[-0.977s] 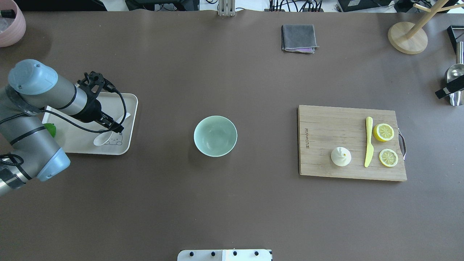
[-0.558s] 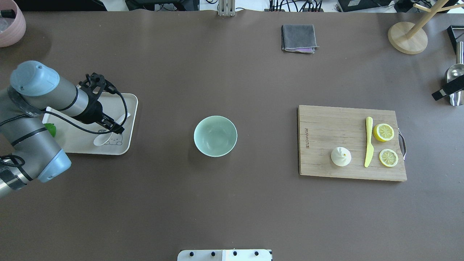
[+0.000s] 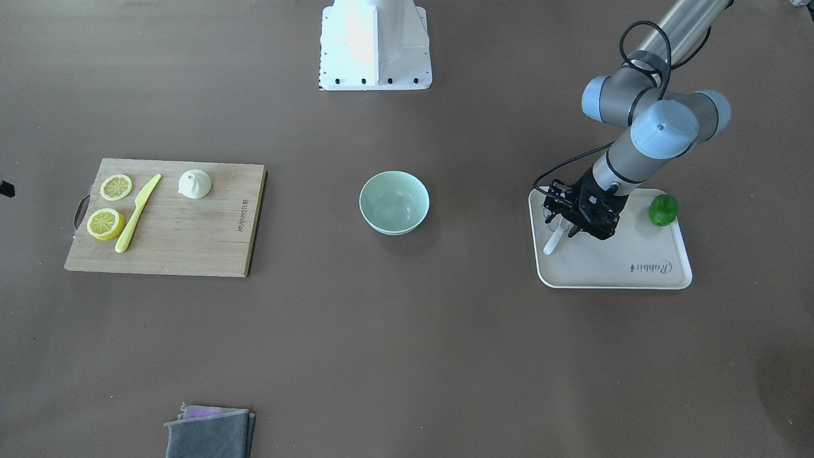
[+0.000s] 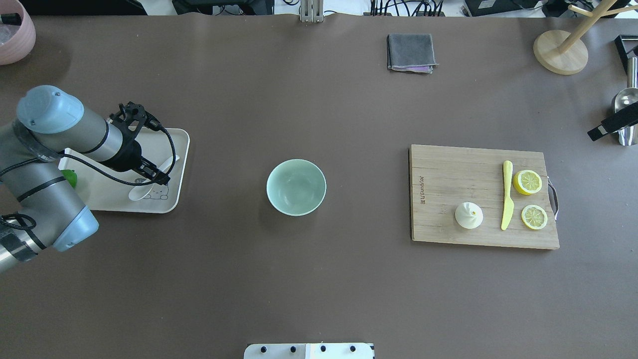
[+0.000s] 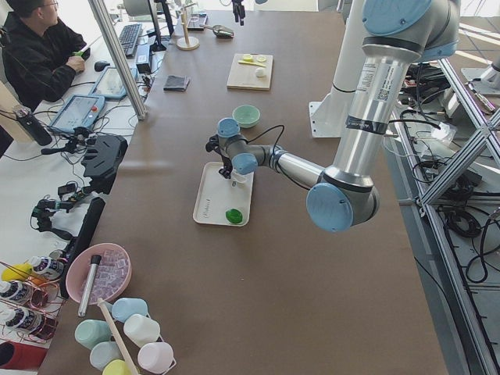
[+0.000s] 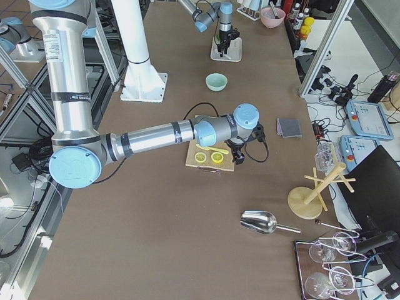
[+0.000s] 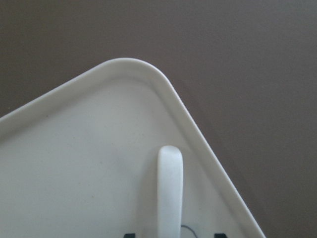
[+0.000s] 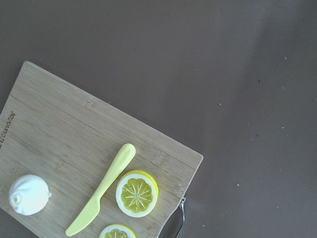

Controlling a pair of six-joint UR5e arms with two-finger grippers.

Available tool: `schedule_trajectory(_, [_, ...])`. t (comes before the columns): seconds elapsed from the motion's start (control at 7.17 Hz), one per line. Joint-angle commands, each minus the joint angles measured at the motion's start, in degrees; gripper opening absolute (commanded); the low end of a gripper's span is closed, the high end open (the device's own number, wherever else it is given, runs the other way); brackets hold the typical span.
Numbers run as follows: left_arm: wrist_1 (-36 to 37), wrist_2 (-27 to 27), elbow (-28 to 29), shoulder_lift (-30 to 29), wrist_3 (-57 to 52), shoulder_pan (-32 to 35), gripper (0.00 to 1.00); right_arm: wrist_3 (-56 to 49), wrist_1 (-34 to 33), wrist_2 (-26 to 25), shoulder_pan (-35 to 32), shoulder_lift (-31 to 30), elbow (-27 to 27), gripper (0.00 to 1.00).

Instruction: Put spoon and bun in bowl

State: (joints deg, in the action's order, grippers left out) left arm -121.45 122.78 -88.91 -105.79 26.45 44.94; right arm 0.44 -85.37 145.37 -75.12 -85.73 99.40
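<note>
The white spoon lies on a cream tray at the table's left, and it also shows in the front view. My left gripper is low over the spoon's handle, open, with one fingertip on each side of it. The mint-green bowl stands empty mid-table. The cream bun sits on a wooden cutting board at the right. My right gripper hovers beyond the board's right end. It is wide open.
A yellow-green knife and two lemon halves share the board. A green lime sits on the tray. A grey cloth, a wooden stand, a metal scoop and a pink bowl line the far edge.
My left gripper has sunk a little closer to the spoon's handle. My right gripper has drifted slightly toward the board. The spoon, bun and bowl have not moved.
</note>
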Motion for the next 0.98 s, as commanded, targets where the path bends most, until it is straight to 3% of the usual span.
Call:
schedule_trajectory(0.0, [0.0,0.0,0.1,0.1,0.1,0.0,0.25,0.0,-0.1,0.0,0.7,0.6,0.0,1.00])
schedule_trajectory(0.14, [0.0,0.0,0.0,0.1,0.1,0.0,0.03,0.1,-0.1,0.1,0.8,0.9,0.0,1.00])
schedule_trajectory(0.56, [0.2,0.9,-2.0,0.4,0.0,0.5,0.00,0.1,-0.1,0.0,1.5,1.4,0.4,1.00])
schedule_trajectory(0.84, [4.5,5.6,-5.4,-1.2,0.5,4.9,0.00,12.9,0.0,-0.5,4.7,5.4,0.4,1.00])
